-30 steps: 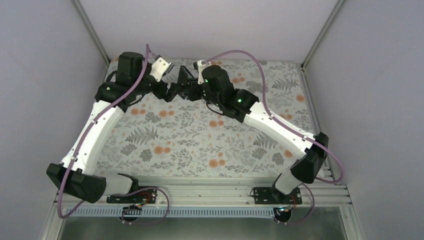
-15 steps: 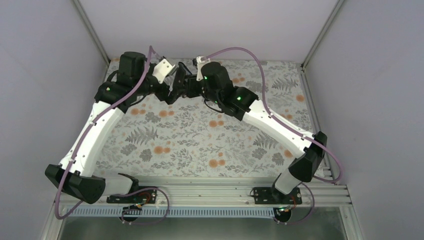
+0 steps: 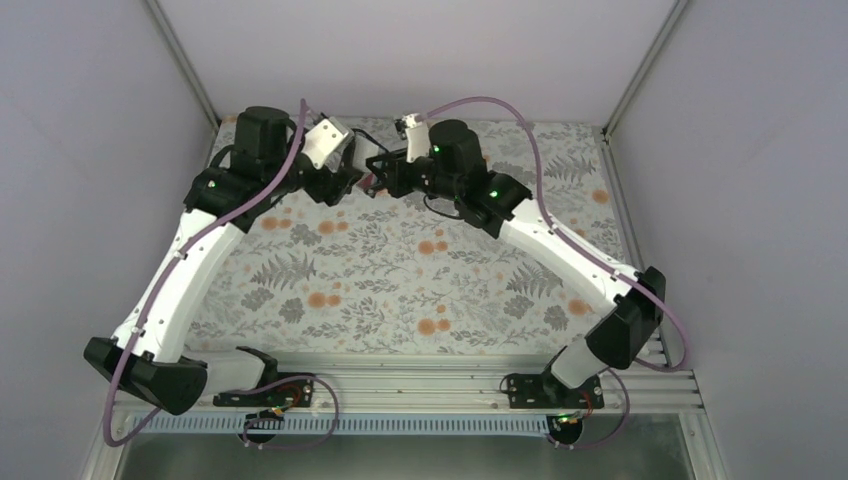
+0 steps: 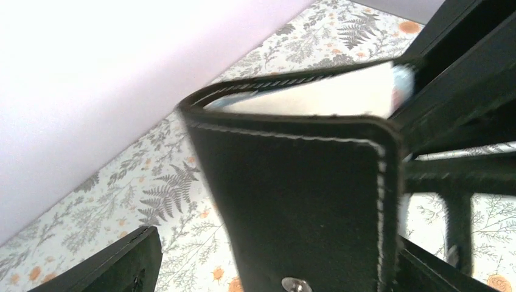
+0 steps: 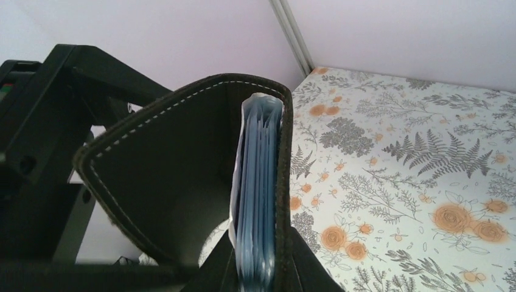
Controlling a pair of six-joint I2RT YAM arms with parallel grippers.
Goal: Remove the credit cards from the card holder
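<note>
L arm [image 3: 190,260] arches to the far-mid area. L gripper [image 3: 352,175] faces the R one, tips nearly meeting, well above floral cloth [image 3: 420,290]. L jaws released: in L wrist view one finger [image 4: 125,264] stands clear of holder [image 4: 292,201], cloth showing in the gap. Other finger is low right, just beside the holder's stitched edge; contact can't tell. Holder sits between the L fingers, in the air, not gripped by them.

Holder orientation: long axis runs along the R fingers, out from R wrist. Fold end points away from R gripper [image 5: 260,275], open end toward it. It's half open like a tent, w/ one flap pinched and the other splayed toward L gripper.

R gripper clenched on holder: its fingers squeeze one flap plus the blue sleeves [image 5: 255,182] at their near end.

View diffs:
- L wrist: outer black face, pale stitching [image 4: 286,131], metal snap [image 4: 296,283] at frame bottom. Inner stack is only a blurred pale sliver on top.
- R wrist: inner side, w/ sleeves edge-on, curved fold on top, L gripper's frame at left.
- Top: both arms & the grippers meeting, w/ holder's pale inner side and a bit of red showing between them.

Can't tell if cards are among the sleeves.
</note>
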